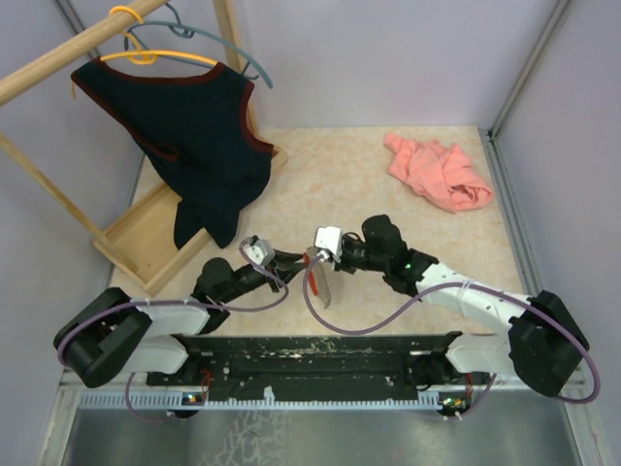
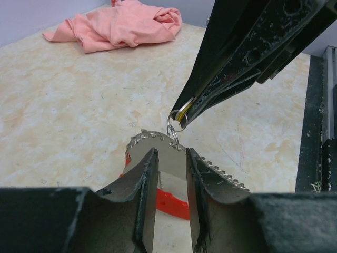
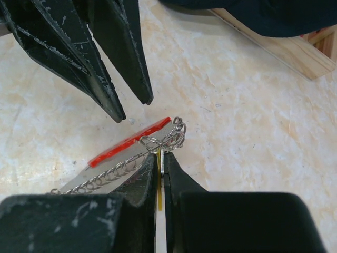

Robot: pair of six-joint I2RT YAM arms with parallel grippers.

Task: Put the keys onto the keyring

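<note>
Centre of a beige marbled table [image 1: 330,184], between two black arms: the keyring [image 3: 118,168], pinched at its small wire ring [image 3: 149,139] by the tightly clenched right gripper [image 3: 160,157], a sliver of yellow showing between the fingertips. Trailing from that ring, a silvery ridged, chain-like strip [image 2: 218,171], slanting down and away toward the near edge, with the red tag [image 3: 129,141] just under it; contact between the strip's far end and the tabletop not clear from any view. Directly opposite, the left gripper [image 2: 171,154], released, jaws parted and pointing at the strip, tips just beside the tag and the wire ring but apart from both in the right wrist view. Well away at the far right corner, a crumpled pink cloth [image 1: 437,173]. At far left, a dark sleeveless top [image 1: 199,136] with red trim on a yellow hanger [image 1: 146,55], slung from a wooden rack [image 1: 136,243] beside a second, grey-blue hanger [image 1: 218,44].
</note>
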